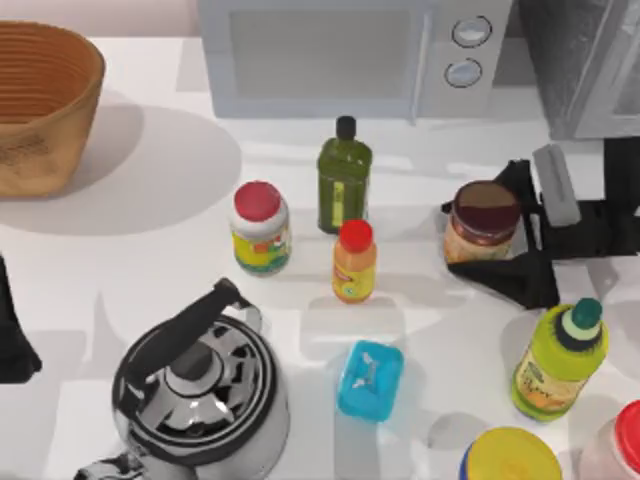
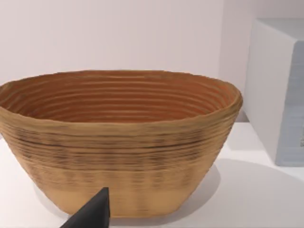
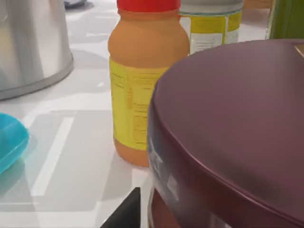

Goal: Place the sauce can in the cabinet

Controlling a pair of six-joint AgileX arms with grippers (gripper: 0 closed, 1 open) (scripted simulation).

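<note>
Your cabinet is the big speckled grey box at the back, just behind the right gripper, with the white microwave next to it on the left. The woven basket is well away at the far left of the table, right in front of your parked left arm, whose black finger tip pokes into its wrist view. The kettle is off to the left and nearer you than the right gripper.

The right gripper is spread wide around the sauce can, black fingers either side of it; you can't tell whether they're touching it. The can stands upright on the table, its dark brown lid close under the wrist camera. Just left of it you've got the small orange bottle, then the green bottle and the white jar.
</note>
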